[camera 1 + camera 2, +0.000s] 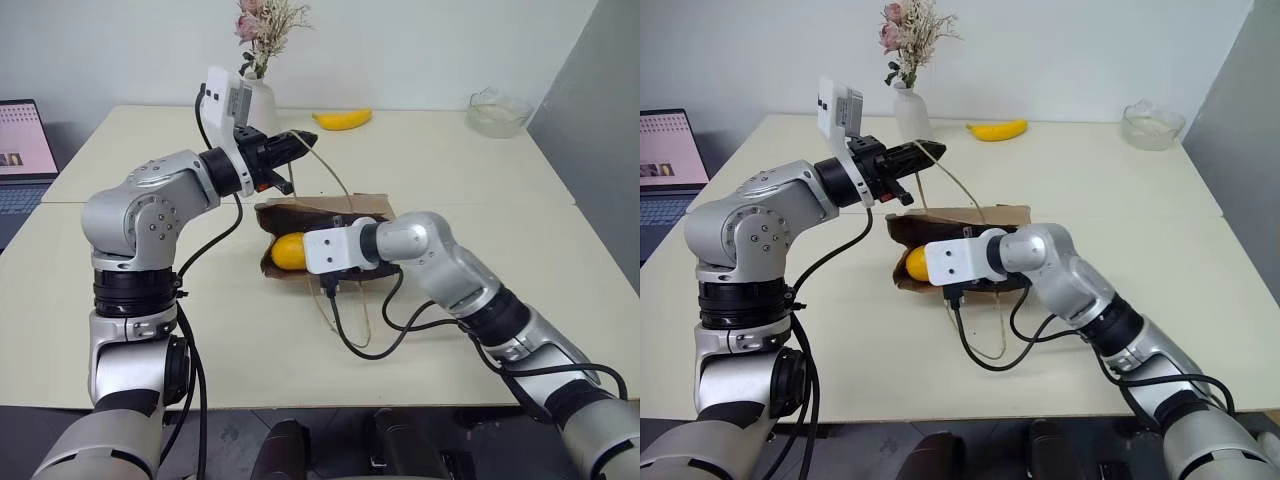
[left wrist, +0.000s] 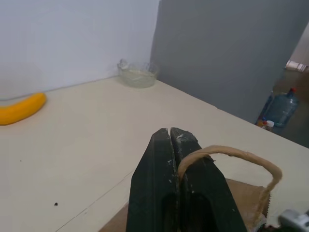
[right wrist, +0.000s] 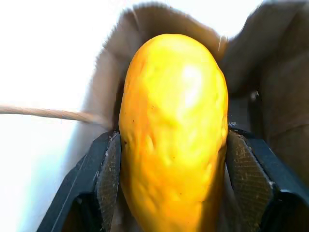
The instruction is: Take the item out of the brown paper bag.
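While clamped in right gripper [image 3: 171, 169] | item [image 3: 173, 130] at brown paper bag [image 1: 320, 215] mouth

An office-like room is being suggested: a laptop [image 1: 22, 150] is sitting open on pale tables [image 1: 450, 160] being pushed together, a vase of dried flowers [image 1: 262, 60] (decorative) is standing by, and a water-cooler bottle [image 2: 281, 107] is being kept beside a grey partition [image 2: 227, 48].

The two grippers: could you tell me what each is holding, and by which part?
Left gripper pinches the bag's cord handle; right gripper clamps the orange-yellow fruit by its sides.
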Robot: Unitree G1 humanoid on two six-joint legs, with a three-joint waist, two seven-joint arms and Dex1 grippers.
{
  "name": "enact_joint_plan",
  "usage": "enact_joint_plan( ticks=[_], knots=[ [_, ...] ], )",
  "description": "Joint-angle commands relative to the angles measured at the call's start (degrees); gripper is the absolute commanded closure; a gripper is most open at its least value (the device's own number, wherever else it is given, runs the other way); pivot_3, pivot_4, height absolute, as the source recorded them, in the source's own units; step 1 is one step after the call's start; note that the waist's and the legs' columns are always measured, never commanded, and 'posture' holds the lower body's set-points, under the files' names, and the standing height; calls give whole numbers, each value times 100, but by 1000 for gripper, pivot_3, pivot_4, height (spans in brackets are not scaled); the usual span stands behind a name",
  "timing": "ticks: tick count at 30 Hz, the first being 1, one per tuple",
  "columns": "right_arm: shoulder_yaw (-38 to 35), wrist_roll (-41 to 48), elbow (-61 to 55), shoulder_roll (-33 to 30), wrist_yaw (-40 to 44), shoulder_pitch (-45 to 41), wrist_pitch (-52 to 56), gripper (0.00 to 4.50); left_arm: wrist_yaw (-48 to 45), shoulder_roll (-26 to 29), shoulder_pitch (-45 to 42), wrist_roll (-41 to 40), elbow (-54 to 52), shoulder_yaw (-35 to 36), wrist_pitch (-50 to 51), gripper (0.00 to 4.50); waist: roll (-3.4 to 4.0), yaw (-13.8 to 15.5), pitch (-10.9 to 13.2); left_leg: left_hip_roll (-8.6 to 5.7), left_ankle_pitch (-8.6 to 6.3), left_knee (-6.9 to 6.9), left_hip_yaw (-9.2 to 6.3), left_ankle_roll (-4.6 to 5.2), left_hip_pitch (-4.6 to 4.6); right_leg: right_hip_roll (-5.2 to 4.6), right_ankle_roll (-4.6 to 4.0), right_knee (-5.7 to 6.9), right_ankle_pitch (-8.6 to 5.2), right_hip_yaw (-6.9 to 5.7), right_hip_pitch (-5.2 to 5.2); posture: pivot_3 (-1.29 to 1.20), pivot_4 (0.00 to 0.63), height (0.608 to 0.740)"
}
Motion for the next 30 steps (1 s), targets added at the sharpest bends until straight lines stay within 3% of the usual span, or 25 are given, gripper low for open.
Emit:
enact_joint_plan(
  ticks=[1,10,14,18,22,30],
  knots=[
    [-657,898,-552,-66,442,39,238,1716,47,-24,-122,96,-19,0,-182,4500,0,1,0,0,0,0,0,0,0,0,0,0,0,0,0,0,150,740],
    [-2491,2834,-1074,-295,360,-125,1720,1717,106,-63,-94,334,129,-68,-353,4500,0,14,1,0,0,0,-1,1,-1,-3,-1,1,0,-1,0,0,150,740],
    [-2979,2573,-778,-1233,182,-44,1474,1717,108,-60,-52,373,138,-74,-397,4500,1,23,3,-4,-1,-1,1,2,-3,-7,0,-5,0,0,1,0,150,740],
    [-2842,1951,-119,-2141,60,253,707,1717,98,-74,-27,425,181,-61,-440,4500,-2,27,3,-10,-2,-3,7,3,-6,-10,1,-14,-1,2,2,0,150,740],
    [-2163,985,813,-2733,-17,686,-396,1717,85,-93,-21,451,195,-67,-473,4500,-4,16,5,-9,-2,-4,19,3,-6,-8,2,-15,-1,5,1,0,150,740],
    [-1606,185,1794,-2731,-286,1070,-1075,1717,88,-83,32,470,143,-58,-475,4500,-2,-16,11,-1,0,-5,32,0,-4,0,2,-8,-1,10,-4,0,150,740]
  ],
)
